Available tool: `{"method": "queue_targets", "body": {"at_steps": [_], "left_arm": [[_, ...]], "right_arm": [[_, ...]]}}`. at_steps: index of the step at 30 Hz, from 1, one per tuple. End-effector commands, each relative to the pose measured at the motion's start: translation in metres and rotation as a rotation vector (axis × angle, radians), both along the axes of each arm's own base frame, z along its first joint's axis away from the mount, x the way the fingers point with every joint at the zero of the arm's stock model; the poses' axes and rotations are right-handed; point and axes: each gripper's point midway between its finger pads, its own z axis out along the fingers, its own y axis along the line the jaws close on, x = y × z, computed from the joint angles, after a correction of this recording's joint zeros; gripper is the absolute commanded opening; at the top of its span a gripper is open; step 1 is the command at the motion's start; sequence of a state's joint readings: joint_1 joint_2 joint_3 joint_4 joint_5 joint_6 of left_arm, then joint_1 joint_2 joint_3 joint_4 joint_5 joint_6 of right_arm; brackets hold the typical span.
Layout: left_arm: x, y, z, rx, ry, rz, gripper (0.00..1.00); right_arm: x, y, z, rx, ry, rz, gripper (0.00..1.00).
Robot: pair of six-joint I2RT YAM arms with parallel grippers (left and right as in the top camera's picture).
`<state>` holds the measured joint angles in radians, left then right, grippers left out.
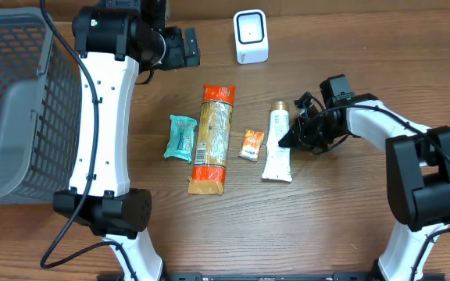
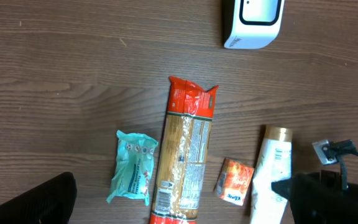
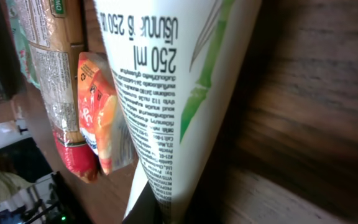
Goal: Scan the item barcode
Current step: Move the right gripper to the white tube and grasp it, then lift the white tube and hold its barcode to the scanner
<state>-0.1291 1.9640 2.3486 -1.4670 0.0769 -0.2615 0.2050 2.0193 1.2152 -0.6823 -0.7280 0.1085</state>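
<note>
White squeeze tube with green bamboo print (image 3: 166,93) sits clamped edgewise in the right fingers (image 3: 145,209), likely for carrying to the white box scanner (image 1: 251,36) well apart from them, while the left fingers (image 2: 39,202) stand spread and empty.

The white tube (image 1: 276,148) (image 2: 272,174) (image 3: 166,93) lies flat on the table (image 1: 350,242), its gold cap (image 1: 280,105) towards the far edge and its flat crimped end nearer the robot. Up close it shows "250 ml", fine black print and a green bamboo stalk. The right gripper (image 1: 291,140) seems to pinch its right edge, though the contact is hard to make out. The white scanner (image 1: 251,37) (image 2: 253,22) stands upright, well apart beyond the cap.
</note>
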Motion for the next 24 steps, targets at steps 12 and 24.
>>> {"method": "queue_targets", "body": {"at_steps": [12,24], "left_arm": [[0.001,0.001,-0.004,0.014,0.008,-0.01,1.0],[0.001,0.001,-0.004,0.014,0.008,-0.01,1.0]], "right_arm": [[0.021,-0.002,0.153,-0.112,-0.364,-0.022,0.03],[-0.028,0.017,0.264,0.155,-0.538,0.054,0.03]]}}
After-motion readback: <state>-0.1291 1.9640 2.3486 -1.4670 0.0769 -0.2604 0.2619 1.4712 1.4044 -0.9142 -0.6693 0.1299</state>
